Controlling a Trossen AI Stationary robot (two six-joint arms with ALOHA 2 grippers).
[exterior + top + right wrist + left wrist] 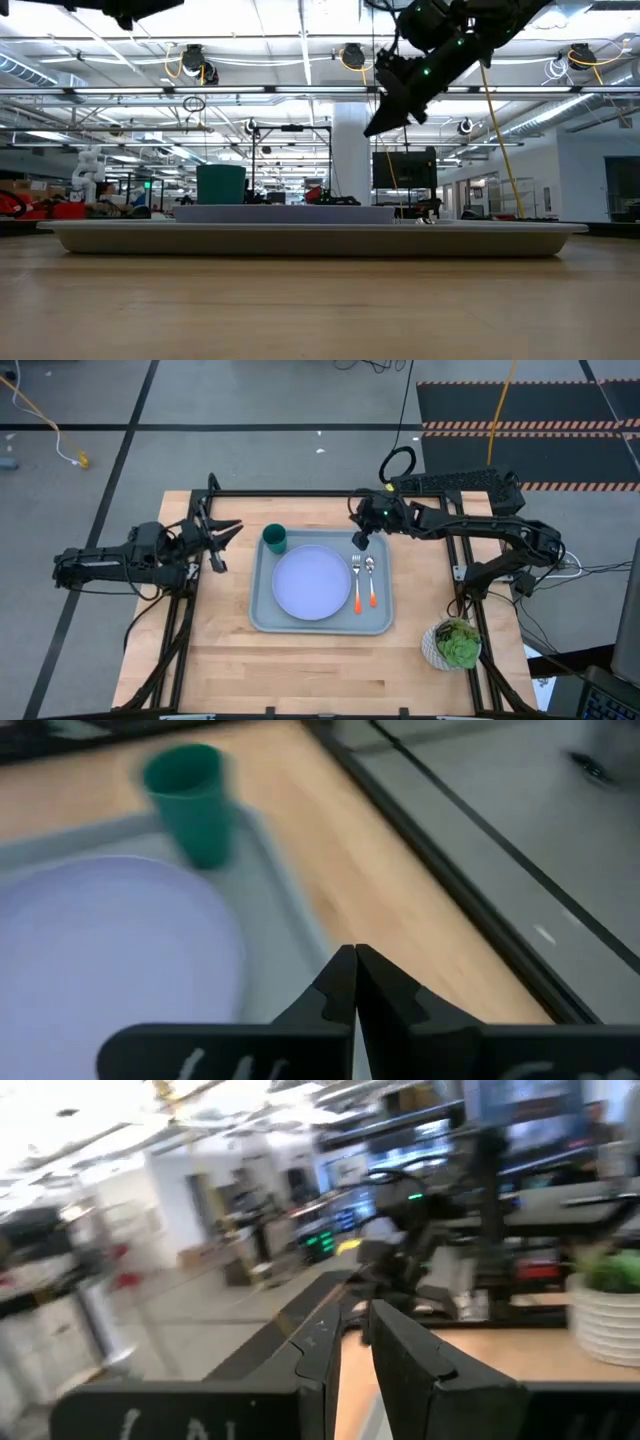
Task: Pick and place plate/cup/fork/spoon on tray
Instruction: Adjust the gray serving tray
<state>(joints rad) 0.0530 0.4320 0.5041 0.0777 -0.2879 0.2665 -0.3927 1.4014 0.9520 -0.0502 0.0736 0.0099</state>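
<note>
The grey-blue tray (262,610) lies flat on the wooden table. On it rest the lavender plate (312,582), the dark green cup (275,539) upright in the far left corner, and the orange-handled fork (356,582) and spoon (371,580) side by side right of the plate. My right gripper (360,541) hangs shut and empty above the tray's far right corner, well clear of it in the low view (372,128). My left gripper (225,546) is raised left of the tray, open, with nothing between its fingers (385,1325).
A white bowl of green leafy stuff (455,643) stands at the table's right edge, near the front. Bare wood lies in front of the tray. A black frame runs along the table's far edge (440,850).
</note>
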